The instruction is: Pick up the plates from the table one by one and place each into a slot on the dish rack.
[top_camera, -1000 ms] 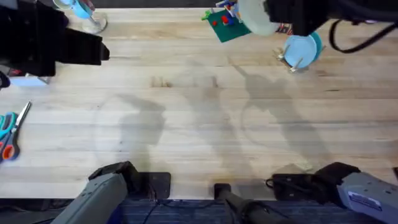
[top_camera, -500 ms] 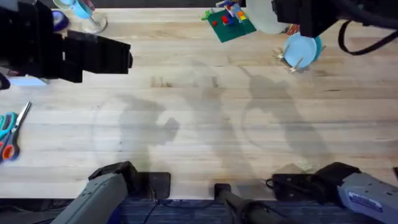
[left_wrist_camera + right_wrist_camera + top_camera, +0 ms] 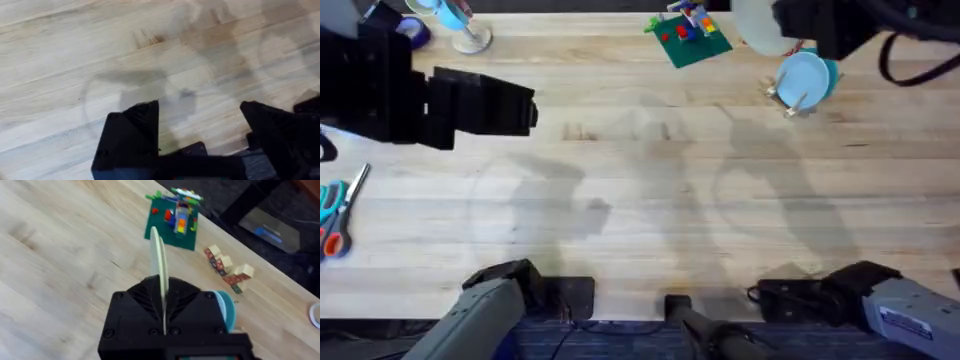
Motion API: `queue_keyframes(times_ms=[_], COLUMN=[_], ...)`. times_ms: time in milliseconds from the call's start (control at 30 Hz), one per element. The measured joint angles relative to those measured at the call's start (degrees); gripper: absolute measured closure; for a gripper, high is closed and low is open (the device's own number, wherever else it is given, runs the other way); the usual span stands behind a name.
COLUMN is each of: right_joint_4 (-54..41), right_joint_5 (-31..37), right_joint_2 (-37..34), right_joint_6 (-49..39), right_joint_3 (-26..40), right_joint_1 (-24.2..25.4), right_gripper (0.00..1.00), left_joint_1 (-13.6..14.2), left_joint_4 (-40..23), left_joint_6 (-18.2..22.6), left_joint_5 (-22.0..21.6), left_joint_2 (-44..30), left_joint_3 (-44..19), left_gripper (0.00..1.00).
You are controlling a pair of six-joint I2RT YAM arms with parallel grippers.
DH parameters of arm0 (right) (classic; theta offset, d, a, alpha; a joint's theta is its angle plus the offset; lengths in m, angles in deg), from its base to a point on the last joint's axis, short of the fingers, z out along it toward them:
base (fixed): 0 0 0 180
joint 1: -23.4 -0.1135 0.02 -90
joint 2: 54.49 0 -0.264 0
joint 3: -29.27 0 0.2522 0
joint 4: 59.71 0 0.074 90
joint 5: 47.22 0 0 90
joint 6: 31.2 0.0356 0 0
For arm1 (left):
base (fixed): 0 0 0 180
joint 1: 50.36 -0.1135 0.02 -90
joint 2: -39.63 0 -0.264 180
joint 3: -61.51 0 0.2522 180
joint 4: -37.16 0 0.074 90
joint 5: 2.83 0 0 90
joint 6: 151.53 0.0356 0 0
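My right gripper [image 3: 785, 28] hangs over the table's far right, shut on the pale cream plate [image 3: 756, 24]. In the right wrist view that cream plate [image 3: 159, 255] stands on edge, upright between the jaws of the right gripper [image 3: 163, 294]. Just beside and below it, the light blue plate [image 3: 806, 77] stands in the dish rack [image 3: 782, 95]; a sliver of the blue plate [image 3: 226, 304] shows behind the gripper body. My left gripper [image 3: 525, 100] hovers open over bare table [image 3: 640, 200] at the far left, nothing between its fingers [image 3: 131, 134].
A green baseplate with toy bricks [image 3: 686, 36] lies at the back, left of the rack. Small coloured wooden blocks [image 3: 229, 271] lie near it. A stemmed glass [image 3: 457, 22] stands at the back left, and scissors [image 3: 336, 214] lie at the left edge.
The right gripper has carried the cream plate to the right, closer to the rack. The left arm has barely moved.
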Motion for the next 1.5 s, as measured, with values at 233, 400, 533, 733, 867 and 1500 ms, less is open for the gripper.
queue_keyframes(times_ms=[233, 400, 533, 733, 867, 1500], right_joint_4=[-3.09, -4.36, -4.66, -4.35, -2.59, 8.69], right_joint_5=[-0.17, -5.59, -10.53, -13.13, -15.04, -21.31], right_joint_2=[0.00, 0.00, 0.00, 0.00, 0.00, -12.13], right_joint_6=[-5.10, -7.74, -9.21, -13.75, -15.40, -17.37], right_joint_3=[0.98, 1.18, 1.18, 1.18, 1.18, 1.95], right_joint_1=[7.83, 15.71, 22.83, 31.47, 35.67, 43.19], right_gripper=[0.973, 0.973, 0.973, 0.973, 0.973, 0.974], left_joint_1=[0.00, 0.00, 0.00, 0.00, 0.00, 0.00], left_joint_4=[-0.06, -0.06, -0.06, -0.06, -0.06, -0.06], left_joint_6=[0.00, 0.00, 0.00, 0.00, 0.00, 0.00], left_joint_5=[0.00, 0.00, 0.00, 0.01, 0.00, 0.00], left_joint_2=[0.00, -0.02, 0.00, 0.00, 0.00, 0.00], left_joint_3=[0.00, 0.00, 0.00, 0.00, 0.00, 0.00], left_gripper=[0.007, 0.007, 0.007, 0.007, 0.007, 0.007])
